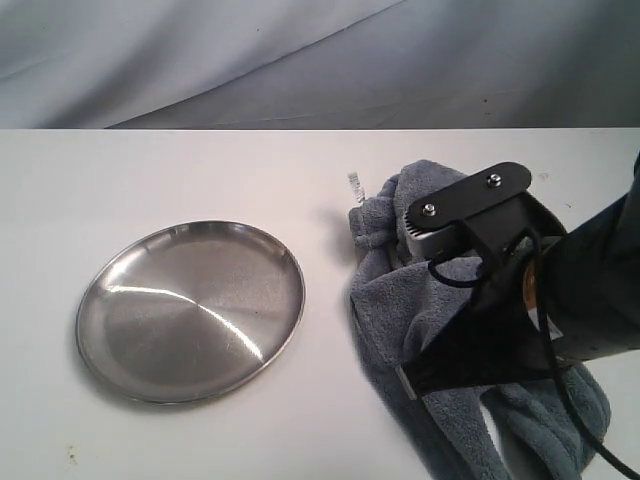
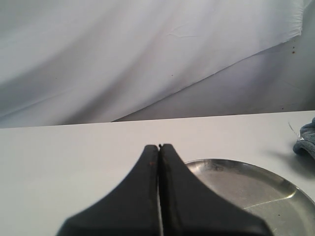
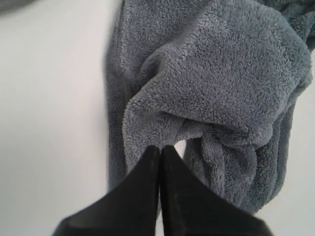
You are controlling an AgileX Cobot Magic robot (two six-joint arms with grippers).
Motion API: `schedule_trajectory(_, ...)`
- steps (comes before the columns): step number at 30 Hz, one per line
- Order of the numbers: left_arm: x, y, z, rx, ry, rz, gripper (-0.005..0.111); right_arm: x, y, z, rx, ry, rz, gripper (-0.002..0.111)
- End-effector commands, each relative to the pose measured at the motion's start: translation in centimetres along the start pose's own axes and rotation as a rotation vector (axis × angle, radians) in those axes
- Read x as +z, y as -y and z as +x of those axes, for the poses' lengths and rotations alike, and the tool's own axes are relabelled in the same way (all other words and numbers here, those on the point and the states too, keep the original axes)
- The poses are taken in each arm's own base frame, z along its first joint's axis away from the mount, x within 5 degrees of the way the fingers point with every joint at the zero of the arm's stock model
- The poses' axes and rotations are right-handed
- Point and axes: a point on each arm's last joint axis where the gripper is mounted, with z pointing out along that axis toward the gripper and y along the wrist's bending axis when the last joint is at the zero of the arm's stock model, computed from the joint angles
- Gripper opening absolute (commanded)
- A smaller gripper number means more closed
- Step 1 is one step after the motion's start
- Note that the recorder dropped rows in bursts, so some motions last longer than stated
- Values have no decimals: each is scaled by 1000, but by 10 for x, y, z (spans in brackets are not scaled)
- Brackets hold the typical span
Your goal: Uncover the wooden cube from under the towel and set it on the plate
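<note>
Pincers are both sitting fully closed. The right pincer (image 3: 160,147) is hovering above the towel (image 3: 211,73), gripping nothing. The left pincer (image 2: 160,146) is gripping nothing, hovering near the plate (image 1: 190,310). The towel is lying bunched on the table (image 1: 200,170) at the plate's 3 o'clock. A white tag (image 1: 353,184) is sticking out at its 11 o'clock, its writing unreadable.

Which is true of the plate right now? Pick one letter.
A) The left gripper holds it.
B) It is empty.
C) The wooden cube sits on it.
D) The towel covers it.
B: the plate shows only bare shiny metal, and the towel lies bunched beside it, apart.
</note>
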Motion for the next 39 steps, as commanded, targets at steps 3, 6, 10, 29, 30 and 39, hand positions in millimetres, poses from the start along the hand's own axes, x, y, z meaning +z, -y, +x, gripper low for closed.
schedule_trajectory(3, 0, 0, 1, -4, 2, 5, 0, 5, 30, -14, 157, 12, 22, 0)
schedule_trajectory(6, 0, 0, 1, -4, 2, 5, 0, 7, 42, -28, 202, -25, -11, 0)
schedule_trajectory(10, 0, 0, 1, -4, 2, 5, 0, 12, 46, -51, 218, -70, -32, 0)
schedule_trajectory(29, 0, 0, 1, -4, 2, 5, 0, 40, 38, -86, 200, -212, 6, 2)
schedule_trajectory(30, 0, 0, 1, -4, 2, 5, 0, 40, 38, -86, 198, -212, 6, 6)
schedule_trajectory(39, 0, 0, 1, -4, 2, 5, 0, 40, 39, -86, 198, -203, 15, 67)
